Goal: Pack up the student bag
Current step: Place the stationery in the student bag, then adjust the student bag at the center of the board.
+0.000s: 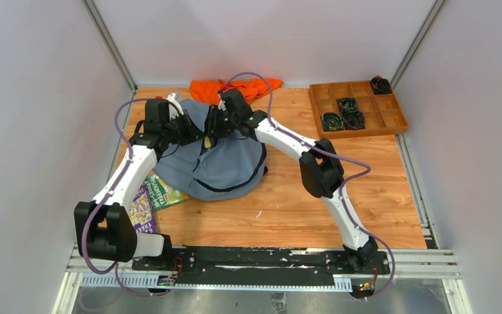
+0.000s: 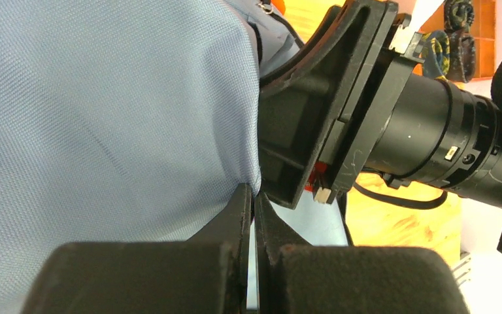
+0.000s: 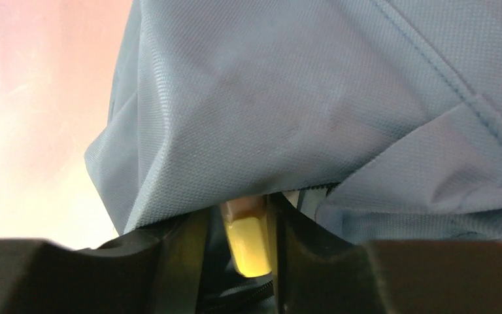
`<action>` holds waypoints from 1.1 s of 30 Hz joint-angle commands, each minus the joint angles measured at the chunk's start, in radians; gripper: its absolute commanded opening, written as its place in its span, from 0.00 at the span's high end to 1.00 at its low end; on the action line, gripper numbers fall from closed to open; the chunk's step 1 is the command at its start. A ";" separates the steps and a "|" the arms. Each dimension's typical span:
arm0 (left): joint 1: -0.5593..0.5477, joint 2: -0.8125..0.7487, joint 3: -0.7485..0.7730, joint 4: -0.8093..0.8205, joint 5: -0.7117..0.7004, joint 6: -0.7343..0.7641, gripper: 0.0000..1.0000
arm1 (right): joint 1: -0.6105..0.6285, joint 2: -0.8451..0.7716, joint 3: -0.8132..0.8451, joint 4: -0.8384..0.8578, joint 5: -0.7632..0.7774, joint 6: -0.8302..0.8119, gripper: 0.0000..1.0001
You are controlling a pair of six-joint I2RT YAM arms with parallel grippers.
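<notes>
The left pincer grips the student bag (image 1: 225, 167) on the bench (image 1: 301, 203), just in front of the orange cloth (image 1: 235, 88)

Top view: the grey-blue bag slumps in a heap on the near side of the orange cloth. The left pincer (image 1: 195, 131) and right pincer (image 1: 210, 133) meet at the bag's end closest to that cloth. Left wrist view: the left pincer's jaws are pressed together on a fold of the bag's fabric, with the other arm's wrist just beside them. Right wrist view: the right pincer opens around a yellow object (image 3: 248, 239) at the bag's edge, with fabric draped above it. The bag looks light, limp and quick to bunch, and will likely sag wherever it is unsupported. The seams and zip line should give a firmer hold than a loose panel
</notes>
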 commanded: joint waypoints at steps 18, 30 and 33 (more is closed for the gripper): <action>-0.007 0.019 0.013 0.021 0.059 -0.020 1.00 | 0.002 -0.330 -0.343 0.056 0.032 -0.148 0.40; -0.006 0.017 0.037 0.021 0.060 -0.019 1.00 | -0.025 -0.664 -0.677 -0.118 0.323 -0.254 0.38; -0.006 0.011 0.065 -0.028 0.011 0.018 0.69 | -0.086 -0.748 -0.810 -0.124 0.336 -0.226 0.37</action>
